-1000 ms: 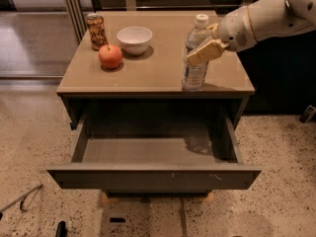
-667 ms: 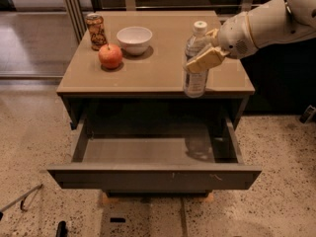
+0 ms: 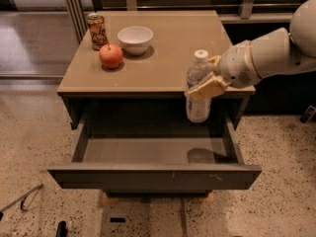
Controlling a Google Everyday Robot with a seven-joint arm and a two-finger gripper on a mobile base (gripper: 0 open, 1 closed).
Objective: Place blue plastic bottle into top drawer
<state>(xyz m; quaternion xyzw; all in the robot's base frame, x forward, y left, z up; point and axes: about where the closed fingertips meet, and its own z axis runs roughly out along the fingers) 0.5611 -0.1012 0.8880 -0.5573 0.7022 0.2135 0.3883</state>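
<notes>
The blue plastic bottle (image 3: 198,88) is clear with a white cap and a pale label. It hangs upright in the air in front of the cabinet's front edge, above the right part of the open top drawer (image 3: 153,174). My gripper (image 3: 205,85) comes in from the right and is shut on the bottle's middle. The bottle's base is a little above the drawer's inside, and its shadow lies on the drawer floor below.
On the cabinet top (image 3: 168,68) stand a brown patterned can (image 3: 97,31), a red apple (image 3: 111,56) and a white bowl (image 3: 135,38), all at the back left. The speckled floor surrounds the cabinet. A dark unit stands to the right.
My gripper has carried the bottle forward off the cabinet top and lower, so it now hangs over the open drawer's right side.
</notes>
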